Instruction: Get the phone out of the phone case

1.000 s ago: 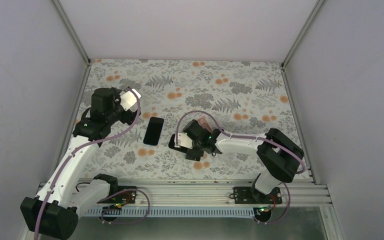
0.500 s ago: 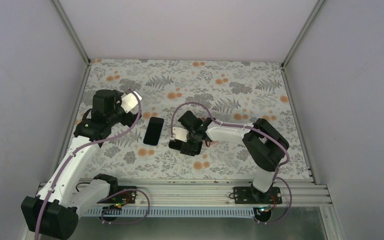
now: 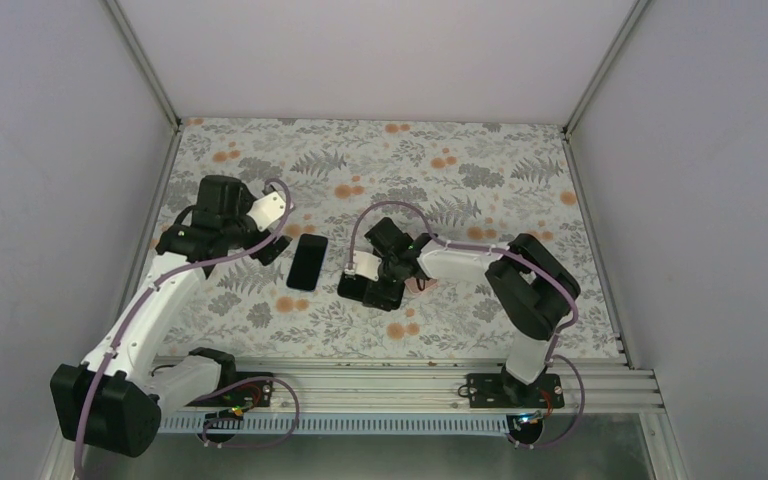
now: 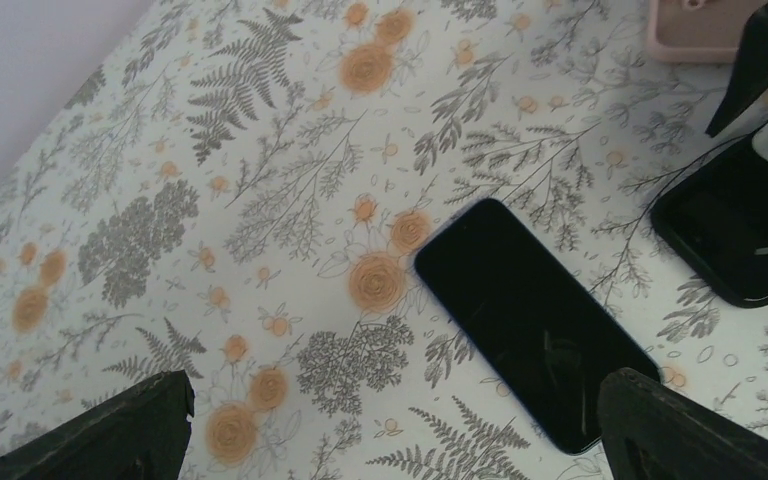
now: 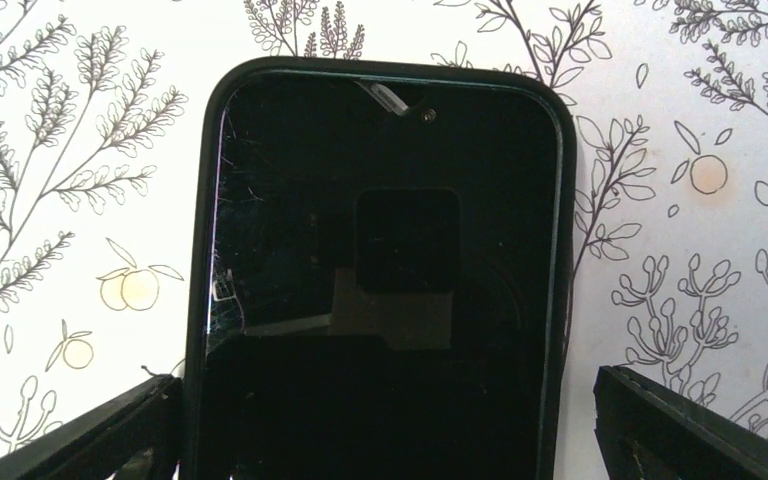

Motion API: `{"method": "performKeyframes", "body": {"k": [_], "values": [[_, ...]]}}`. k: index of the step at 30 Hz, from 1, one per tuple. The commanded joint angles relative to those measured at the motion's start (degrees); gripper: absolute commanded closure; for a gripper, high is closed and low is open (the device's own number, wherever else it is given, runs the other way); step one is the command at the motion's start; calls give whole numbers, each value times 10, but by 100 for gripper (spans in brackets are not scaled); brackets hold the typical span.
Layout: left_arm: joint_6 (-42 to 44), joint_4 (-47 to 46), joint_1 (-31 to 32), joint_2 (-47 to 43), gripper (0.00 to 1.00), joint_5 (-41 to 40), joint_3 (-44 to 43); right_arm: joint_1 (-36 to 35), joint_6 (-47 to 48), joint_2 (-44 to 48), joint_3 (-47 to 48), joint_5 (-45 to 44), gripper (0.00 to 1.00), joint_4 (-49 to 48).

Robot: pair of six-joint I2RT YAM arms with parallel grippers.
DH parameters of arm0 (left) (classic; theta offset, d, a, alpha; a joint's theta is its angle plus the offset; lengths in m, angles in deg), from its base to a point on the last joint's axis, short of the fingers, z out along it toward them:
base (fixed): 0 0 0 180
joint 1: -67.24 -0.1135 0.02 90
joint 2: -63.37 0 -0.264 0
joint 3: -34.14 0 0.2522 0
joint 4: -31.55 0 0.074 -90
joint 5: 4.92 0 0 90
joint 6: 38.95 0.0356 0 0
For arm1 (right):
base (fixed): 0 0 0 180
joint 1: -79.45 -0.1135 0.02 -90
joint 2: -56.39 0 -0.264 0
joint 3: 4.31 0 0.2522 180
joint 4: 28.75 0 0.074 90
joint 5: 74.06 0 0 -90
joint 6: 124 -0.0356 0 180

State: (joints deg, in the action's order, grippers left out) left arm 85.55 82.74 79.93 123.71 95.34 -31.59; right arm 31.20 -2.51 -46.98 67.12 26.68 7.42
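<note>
A phone in a black case [image 5: 380, 280] lies face up on the floral table, its screen cracked at the left edge. My right gripper [image 5: 385, 435] stands open straddling it, one finger [image 5: 70, 440] on each side, neither visibly touching the case. From above, the right gripper [image 3: 368, 288] covers most of that cased phone [image 3: 348, 290]. A second black phone [image 4: 535, 320] with no case lies flat to its left. My left gripper [image 4: 390, 440] hangs open above the table just beside this bare phone [image 3: 307, 262], holding nothing.
A pink case [image 4: 700, 25] lies behind the right gripper, mostly hidden under the right arm [image 3: 460, 262]. Grey walls enclose the table on three sides. The arms' rail [image 3: 390, 375] runs along the near edge.
The right gripper has stayed over the cased phone. The left gripper has shifted right and lower, toward the bare phone. Both stayed open.
</note>
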Motion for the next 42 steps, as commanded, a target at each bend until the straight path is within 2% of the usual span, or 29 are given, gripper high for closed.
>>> {"method": "performKeyframes", "body": {"k": [1, 13, 22, 31, 38, 42], "values": [[10, 45, -3, 17, 0, 59, -44, 5, 16, -38, -56, -49, 0, 67], [10, 65, -2, 23, 0, 88, -48, 33, 14, 1, -86, -2, 0, 87], [6, 65, -3, 16, 0, 85, -46, 34, 14, 18, -10, 59, 0, 141], [14, 62, -2, 7, 0, 79, -23, 35, 22, -30, 87, 87, 0, 197], [20, 56, -3, 3, 0, 70, -6, 35, 19, -64, 134, 77, 0, 203], [25, 52, -5, -2, 0, 64, 2, 34, 16, -71, 124, 42, 0, 199]]}}
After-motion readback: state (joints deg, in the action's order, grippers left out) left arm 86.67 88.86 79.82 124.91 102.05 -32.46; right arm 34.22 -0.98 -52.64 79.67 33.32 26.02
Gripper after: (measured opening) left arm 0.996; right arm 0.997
